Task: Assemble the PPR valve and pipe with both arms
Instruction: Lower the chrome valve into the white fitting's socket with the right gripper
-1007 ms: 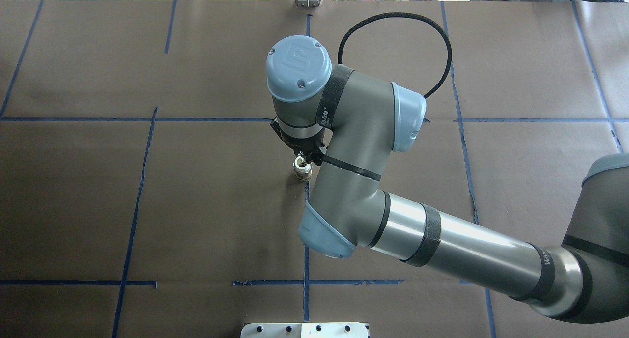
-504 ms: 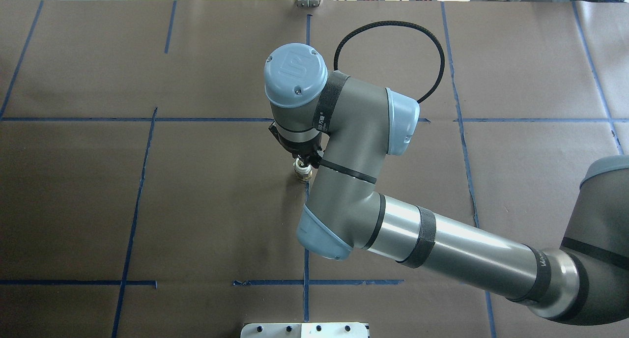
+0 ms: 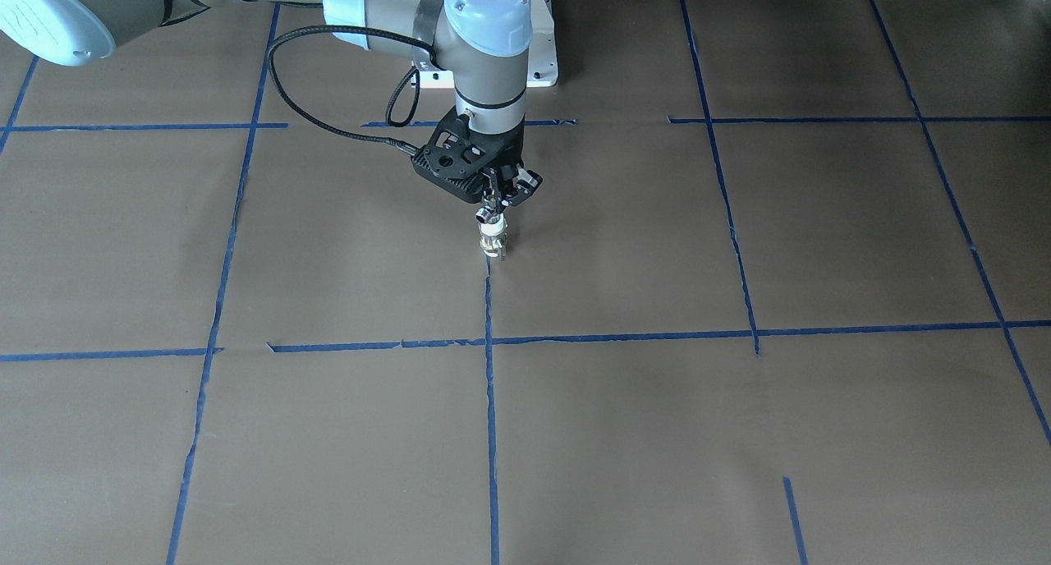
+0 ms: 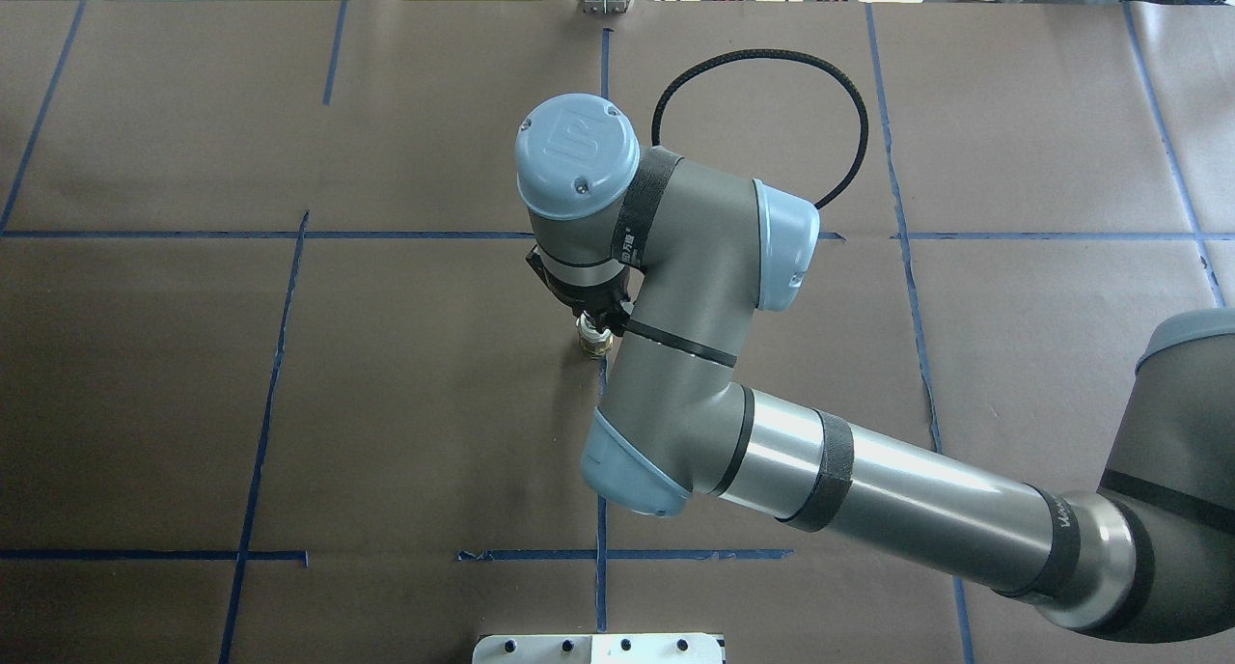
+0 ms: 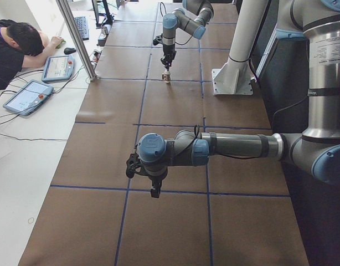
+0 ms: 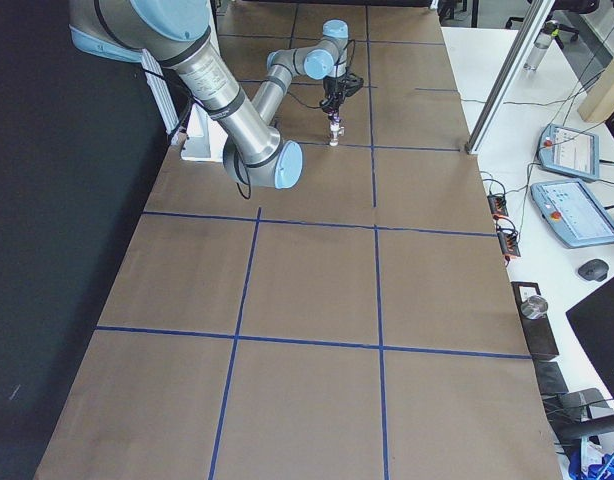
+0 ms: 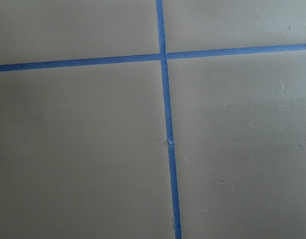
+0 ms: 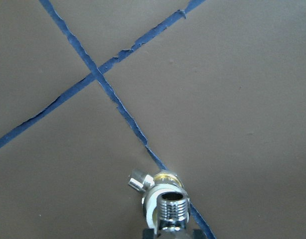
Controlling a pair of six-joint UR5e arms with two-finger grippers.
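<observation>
- The PPR valve (image 3: 493, 241) stood upright on the brown-papered table (image 3: 739, 434), on a blue tape line (image 3: 489, 319). The chrome pipe (image 3: 489, 216) sat on its top end, so the pair made one vertical stack.
- The right gripper (image 3: 496, 197) hung straight above that stack and pointed down along the same upright axis. Its fingertips were pinched on the pipe's threaded upper part, with the valve directly below.
- In the right wrist view the valve's side stub (image 8: 135, 179) stuck out sideways, clear of the fingers.
- The left gripper (image 5: 153, 191) hovered high over bare paper, well apart from the stack. Whether it was spread or pressed together could not be told.
- By my judgement the coming move turned on keeping gripper and stack on one axis, and the right arm was plainly the nearer one.
</observation>
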